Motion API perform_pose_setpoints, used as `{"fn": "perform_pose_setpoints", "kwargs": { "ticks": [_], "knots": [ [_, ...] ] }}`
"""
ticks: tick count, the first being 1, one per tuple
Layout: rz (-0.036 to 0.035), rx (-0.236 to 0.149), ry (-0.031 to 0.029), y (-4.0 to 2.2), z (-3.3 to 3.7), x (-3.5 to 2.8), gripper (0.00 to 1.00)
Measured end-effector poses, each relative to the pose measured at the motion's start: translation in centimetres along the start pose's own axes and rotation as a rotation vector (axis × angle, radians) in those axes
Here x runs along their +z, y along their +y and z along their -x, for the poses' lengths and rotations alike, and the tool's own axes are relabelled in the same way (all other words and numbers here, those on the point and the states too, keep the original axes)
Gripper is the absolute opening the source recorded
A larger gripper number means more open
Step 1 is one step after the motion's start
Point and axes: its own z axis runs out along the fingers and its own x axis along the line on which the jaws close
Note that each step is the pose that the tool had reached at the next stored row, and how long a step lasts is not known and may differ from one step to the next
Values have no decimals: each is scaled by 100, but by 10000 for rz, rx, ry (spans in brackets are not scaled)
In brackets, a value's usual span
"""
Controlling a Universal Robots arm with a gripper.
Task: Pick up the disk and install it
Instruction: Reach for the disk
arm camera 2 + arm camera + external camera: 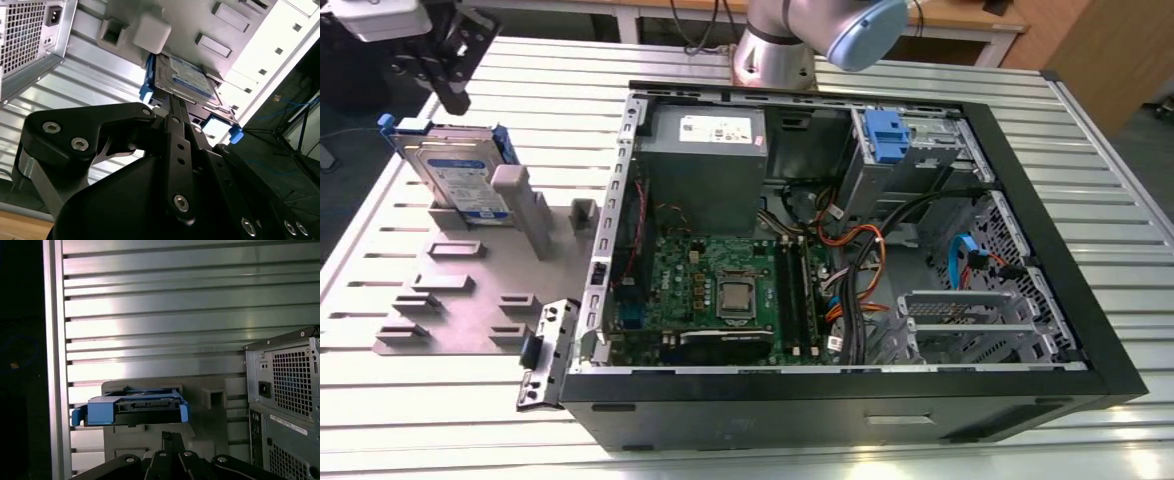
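Fixture: a grey slotted fixture [454,300] lay on the slatted worktop [427,420], and every place below is given from it.
Disk: the disk [454,180] stood on edge in the fixture's far slot, label facing out and blue rail around it. In the first wrist view its connector edge [132,410] faced the camera.
Case: the open computer case [1067,280] sat just beside the fixture, on the exterior view's right.
Gripper: the gripper [454,100] hung above the fixture's far slot, seemingly clear of the disk and carrying nothing. It stood shut.
Step in hand: probably the approach to the pick.
Doing it well: it likely needed squaring to the disk's flat faces, centring over the top edge, then a straight pull out of the slot so the rail would not bind.
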Motion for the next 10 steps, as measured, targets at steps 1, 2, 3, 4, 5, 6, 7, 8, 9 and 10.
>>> {"fn": "perform_pose_setpoints", "kwargs": {
  "ticks": [1, 2, 3, 4, 5, 6, 7, 8, 9, 10],
  "knots": [
    [0, 0, 0, -1, -25, 7, 11],
    [0, 0, 0, -1, -49, 14, 11],
    [0, 0, 0, -2, -74, 23, 11],
    [0, 0, 0, -2, -97, 30, 11],
    [0, -1, 1, -3, -121, 36, 11],
    [-1, -1, 1, -3, -145, 43, 11],
    [0, -1, 1, -3, -167, 51, 11],
    [0, -1, 0, -2, -187, 59, 11],
    [0, -1, 0, -1, -206, 68, 11],
    [0, -1, 0, -1, -221, 76, 11]
  ]
}}
